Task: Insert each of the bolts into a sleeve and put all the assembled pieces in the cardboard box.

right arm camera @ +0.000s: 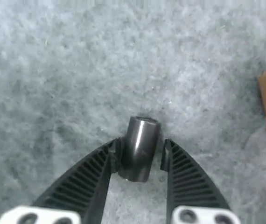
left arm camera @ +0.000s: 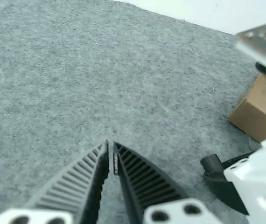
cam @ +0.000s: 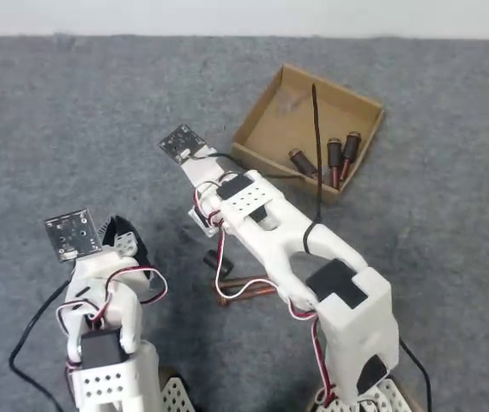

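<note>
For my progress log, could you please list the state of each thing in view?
Left tool: shut, empty.
Right tool: open around the sleeve.
Sleeve: no bolt in it.
Loose bolt: lying on carpet.
Cardboard box: open, holds three assembled pieces.

One box, three finished pieces, a few loose parts, two arms.
A single open brown cardboard box (cam: 266,116) holds three assembled pieces, each a dark sleeve on a copper-coloured bolt: first piece (cam: 300,160), second piece (cam: 334,159), third piece (cam: 350,148). One loose dark cylindrical sleeve (right arm camera: 140,147) lies on the grey carpeted surface (cam: 73,112). Loose copper-coloured bolts (cam: 249,290) lie partly under an arm; two seem to show, the exact count unclear. There are two white robot arms: one arm (cam: 270,223), the other arm (cam: 107,300).
</note>
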